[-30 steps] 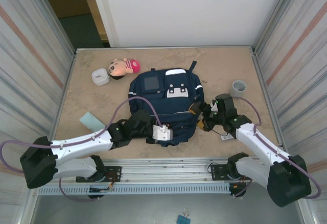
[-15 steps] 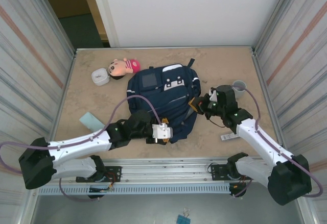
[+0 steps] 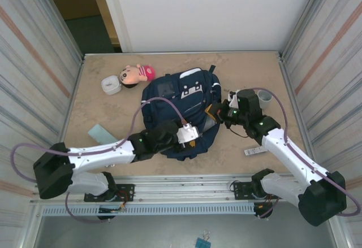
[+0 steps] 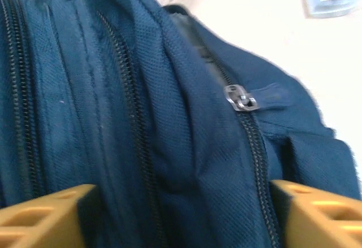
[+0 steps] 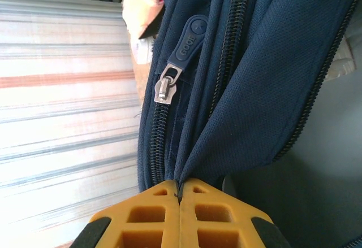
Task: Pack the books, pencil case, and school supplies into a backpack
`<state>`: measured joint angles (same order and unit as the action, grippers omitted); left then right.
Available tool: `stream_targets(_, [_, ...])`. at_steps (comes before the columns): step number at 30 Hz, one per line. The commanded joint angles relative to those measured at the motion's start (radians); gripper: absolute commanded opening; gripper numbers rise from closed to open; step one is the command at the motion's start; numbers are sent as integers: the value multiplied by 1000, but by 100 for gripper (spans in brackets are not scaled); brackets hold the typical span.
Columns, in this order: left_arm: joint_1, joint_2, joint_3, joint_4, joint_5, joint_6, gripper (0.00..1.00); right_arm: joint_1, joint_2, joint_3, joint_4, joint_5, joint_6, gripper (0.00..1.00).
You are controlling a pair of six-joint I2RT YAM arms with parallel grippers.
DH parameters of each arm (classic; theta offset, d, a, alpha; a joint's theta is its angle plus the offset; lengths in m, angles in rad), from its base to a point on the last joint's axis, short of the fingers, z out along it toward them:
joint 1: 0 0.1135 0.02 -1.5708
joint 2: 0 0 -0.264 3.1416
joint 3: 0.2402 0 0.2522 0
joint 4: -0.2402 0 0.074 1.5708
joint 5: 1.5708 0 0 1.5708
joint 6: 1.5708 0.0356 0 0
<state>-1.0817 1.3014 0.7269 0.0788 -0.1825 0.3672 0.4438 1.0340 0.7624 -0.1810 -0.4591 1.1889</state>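
**A:** Overhead, how are the arms sitting?

**B:** The left arm is stretching low across the table (image 3: 96, 104), with the left gripper (image 3: 190, 135) sitting over the near edge of the backpack (image 3: 180, 109), which is lying mid-table. The right arm is bending inward at the elbow, and the right gripper (image 3: 214, 114) is pressing against the bag's right side.

**A:** And the left wrist camera?

**B:** The jaws are standing wide. The yellow fingers (image 4: 45, 217) are straddling navy fabric and zips, gripping nothing.

**A:** The right wrist?

**B:** Its jaws are pinching shut on a fold of the backpack, just beside a zip pull (image 5: 169, 84)
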Motion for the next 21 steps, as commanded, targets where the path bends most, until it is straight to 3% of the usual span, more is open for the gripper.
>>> stream_targets(1, [3, 53, 29, 24, -142, -40, 44, 15, -29, 89, 42, -61, -66, 0])
stream_targets(4, [5, 24, 12, 40, -40, -28, 11, 11, -38, 89, -10, -50, -115, 0])
stream_targets(6, [13, -12, -17, 64, 55, -22, 0, -1, -38, 79, -44, -48, -163, 3])
stream_targets(9, [61, -67, -48, 77, 224, -65, 0, -8, -38, 50, -96, -39, -294, 28])
stream_targets(12, [113, -121, -92, 128, 342, -115, 0, -6, -71, 27, -222, 14, -429, 47])
stream_targets(16, [180, -164, -112, 130, 443, -164, 0, 13, -146, 26, -369, 133, -517, 53])
stream_targets(21, [212, -160, -74, 70, 487, -245, 0, 148, -228, 65, -502, 259, -501, 47])
